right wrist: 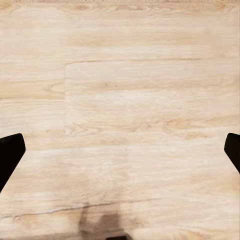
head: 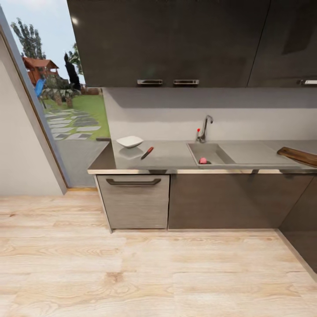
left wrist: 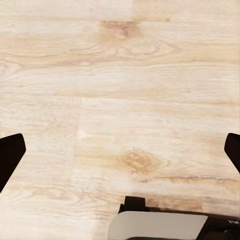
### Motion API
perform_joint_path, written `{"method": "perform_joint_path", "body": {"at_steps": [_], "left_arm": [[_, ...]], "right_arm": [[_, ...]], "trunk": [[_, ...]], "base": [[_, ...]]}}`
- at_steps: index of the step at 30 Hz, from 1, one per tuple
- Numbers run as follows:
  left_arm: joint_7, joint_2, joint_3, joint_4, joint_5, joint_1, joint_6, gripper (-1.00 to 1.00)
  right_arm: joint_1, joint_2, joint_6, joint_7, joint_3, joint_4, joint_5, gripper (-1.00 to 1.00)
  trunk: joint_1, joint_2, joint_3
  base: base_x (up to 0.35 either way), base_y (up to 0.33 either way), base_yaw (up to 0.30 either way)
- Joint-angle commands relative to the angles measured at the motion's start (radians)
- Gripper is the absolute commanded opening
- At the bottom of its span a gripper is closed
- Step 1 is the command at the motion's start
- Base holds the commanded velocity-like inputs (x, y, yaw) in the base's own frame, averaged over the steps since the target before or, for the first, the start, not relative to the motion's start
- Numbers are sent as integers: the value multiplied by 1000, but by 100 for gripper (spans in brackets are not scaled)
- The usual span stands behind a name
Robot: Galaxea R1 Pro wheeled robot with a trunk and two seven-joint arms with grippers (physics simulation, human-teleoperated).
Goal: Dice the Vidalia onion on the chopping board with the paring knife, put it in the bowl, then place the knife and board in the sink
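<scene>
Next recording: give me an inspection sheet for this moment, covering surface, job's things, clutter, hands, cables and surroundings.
Surface: grey countertop over dark cabinets, seen from across the wooden floor.
Job's things: onion lies in the sink; white bowl sits at the counter's left end; knife lies beside it, between bowl and sink; chopping board rests at the right end of the counter.
Clutter: nothing seen.
Hands: left hand and right hand both open, empty, fingers wide apart, pointing at the floor.
Cables: nothing seen.
Surroundings: faucet behind the sink; wall cabinets above; garden through a tall opening at left.
</scene>
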Motion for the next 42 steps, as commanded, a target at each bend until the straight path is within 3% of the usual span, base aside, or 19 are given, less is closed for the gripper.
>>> {"method": "perform_joint_path", "body": {"at_steps": [1,42], "left_arm": [[1,0,0,1,2,-1,-3,100],[2,0,0,-4,3,0,-2,100]], "right_arm": [[-1,0,-3,-3,1,0,0,100],[-1,0,-3,-3,0,2,0,100]], "trunk": [[-4,7,2],[-161,294,131]], "base": [[0,0,0],[0,0,0]]}}
